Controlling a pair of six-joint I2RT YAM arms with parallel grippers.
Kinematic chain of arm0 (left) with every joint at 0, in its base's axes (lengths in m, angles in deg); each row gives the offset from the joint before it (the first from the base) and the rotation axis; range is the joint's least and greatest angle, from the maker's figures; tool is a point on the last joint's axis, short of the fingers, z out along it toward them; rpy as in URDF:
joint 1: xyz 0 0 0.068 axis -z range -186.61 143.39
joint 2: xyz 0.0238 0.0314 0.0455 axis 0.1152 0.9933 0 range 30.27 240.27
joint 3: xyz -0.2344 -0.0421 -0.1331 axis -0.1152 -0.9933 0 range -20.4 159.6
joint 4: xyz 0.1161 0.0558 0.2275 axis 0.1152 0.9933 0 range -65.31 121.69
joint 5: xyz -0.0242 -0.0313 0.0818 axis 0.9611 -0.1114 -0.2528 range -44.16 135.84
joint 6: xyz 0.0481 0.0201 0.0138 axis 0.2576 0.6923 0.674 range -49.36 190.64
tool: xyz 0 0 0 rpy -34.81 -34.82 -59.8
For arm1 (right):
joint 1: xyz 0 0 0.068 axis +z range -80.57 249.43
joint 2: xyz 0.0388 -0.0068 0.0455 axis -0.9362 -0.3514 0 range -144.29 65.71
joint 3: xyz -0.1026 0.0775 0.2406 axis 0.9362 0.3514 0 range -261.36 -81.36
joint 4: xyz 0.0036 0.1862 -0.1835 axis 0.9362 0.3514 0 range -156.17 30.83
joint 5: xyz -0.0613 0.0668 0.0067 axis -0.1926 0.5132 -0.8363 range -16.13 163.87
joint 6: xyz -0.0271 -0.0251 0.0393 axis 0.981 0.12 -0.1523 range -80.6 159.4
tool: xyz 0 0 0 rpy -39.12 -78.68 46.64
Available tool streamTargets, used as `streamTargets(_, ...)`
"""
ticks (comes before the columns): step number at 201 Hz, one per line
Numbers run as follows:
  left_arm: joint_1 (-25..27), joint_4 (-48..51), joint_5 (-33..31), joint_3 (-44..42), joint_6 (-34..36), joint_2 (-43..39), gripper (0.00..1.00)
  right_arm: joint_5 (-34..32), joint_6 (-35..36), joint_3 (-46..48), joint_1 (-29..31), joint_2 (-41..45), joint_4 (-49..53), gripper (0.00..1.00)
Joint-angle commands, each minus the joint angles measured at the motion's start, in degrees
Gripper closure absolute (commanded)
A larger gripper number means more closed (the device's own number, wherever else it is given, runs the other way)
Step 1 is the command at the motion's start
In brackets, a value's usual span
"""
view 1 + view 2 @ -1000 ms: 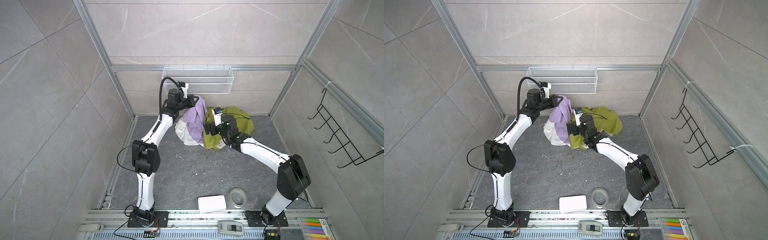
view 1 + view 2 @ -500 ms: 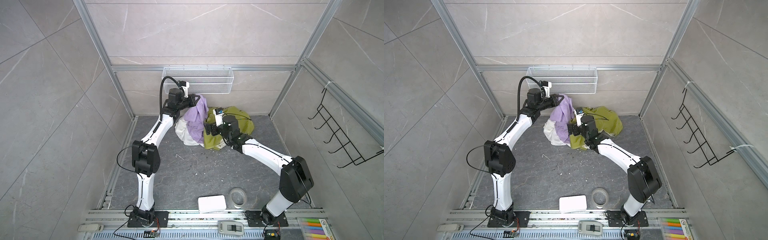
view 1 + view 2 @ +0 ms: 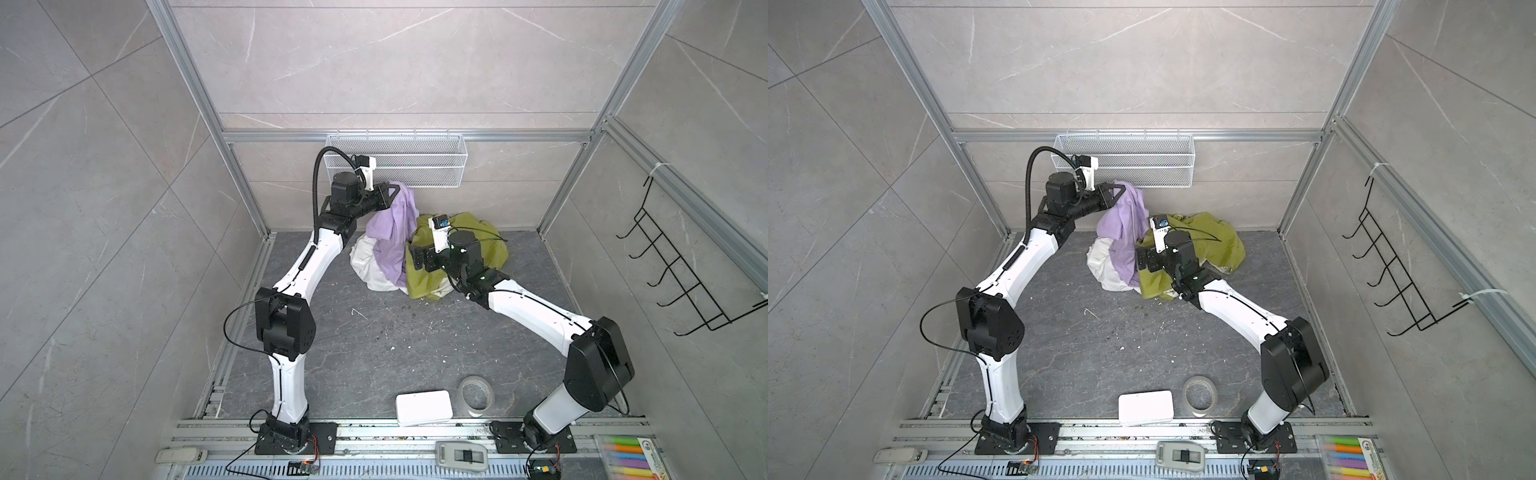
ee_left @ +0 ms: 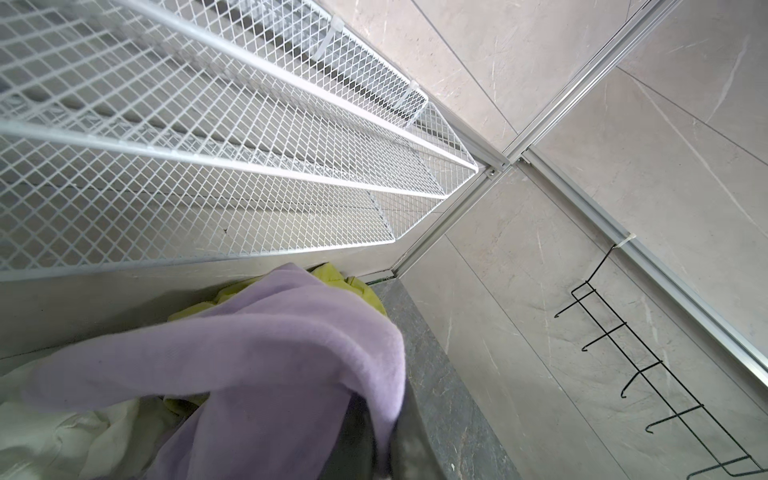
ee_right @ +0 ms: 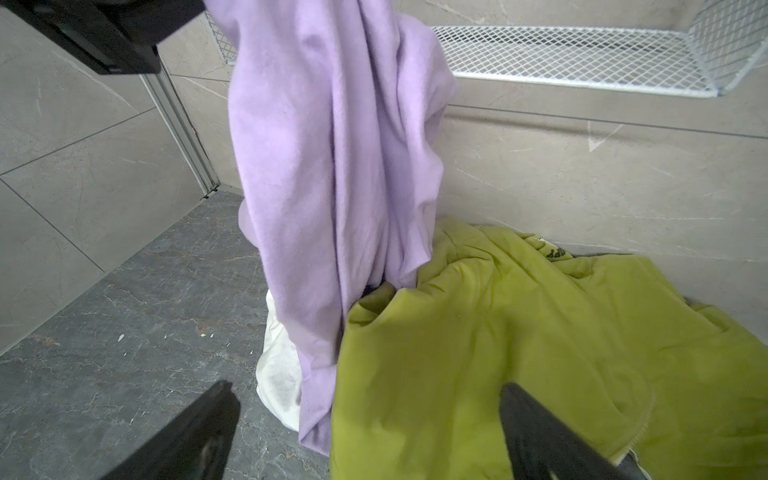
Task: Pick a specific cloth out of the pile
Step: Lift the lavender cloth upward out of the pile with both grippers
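The lavender cloth (image 3: 390, 232) hangs from my left gripper (image 3: 395, 190), which is shut on its top edge just below the wire basket. In the left wrist view the cloth (image 4: 270, 353) fills much of the lower part. Its lower end (image 5: 316, 415) still rests on the pile (image 3: 415, 286), between the white cloth (image 3: 365, 266) and the olive-green cloth (image 3: 478, 232). My right gripper (image 5: 368, 390) stands open over the near edge of the olive-green cloth (image 5: 498, 353), with nothing gripped between its fingers (image 5: 216, 407). It also shows in a top view (image 3: 1142, 264).
A white wire basket (image 3: 399, 166) hangs on the back wall right above the left gripper. A black hook rack (image 3: 681, 274) is on the right wall. Near the front lie a white box (image 3: 423, 407) and a tape roll (image 3: 476, 395).
The right gripper has edged slightly to the right over the olive-green cloth. The left gripper keeps the lavender cloth raised, almost still.
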Motion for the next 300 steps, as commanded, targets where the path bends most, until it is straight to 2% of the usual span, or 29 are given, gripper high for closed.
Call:
streamTargets(1,0.2,-4.9,1.5,0.8,0.5,-4.0,1.00,0.6,0.3,0.4,0.2,1.8,-1.1,0.00)
streamTargets(105,0.5,-6.8,1.7,2.5,-0.9,-5.6,1.00,1.0,1.6,-0.5,0.1,2.0,-0.1,0.00)
streamTargets(123,0.6,-7.2,1.9,2.6,-1.3,-5.8,1.00,2.9,3.1,0.1,0.2,1.9,-1.1,0.00)
streamTargets(150,0.7,-7.7,2.2,2.6,-2.0,-6.2,1.00,9.5,12.6,4.5,0.1,0.2,-11.1,0.00)
streamTargets(175,1.0,-7.9,2.3,2.6,-2.2,-6.6,1.00,11.0,20.5,8.9,0.1,-4.0,-26.3,0.00)
streamTargets(246,1.6,-7.9,2.3,2.5,-1.8,-7.7,1.00,11.8,18.7,1.1,-2.3,-14.8,-31.3,0.00)
streamTargets(268,1.7,-7.9,2.4,2.1,-1.7,-7.7,1.00,11.2,17.4,-1.4,-2.5,-16.7,-30.2,0.06)
streamTargets(300,1.8,-8.1,2.5,1.7,-2.0,-7.5,1.00,11.9,16.4,-4.5,-2.5,-18.3,-28.4,0.21)
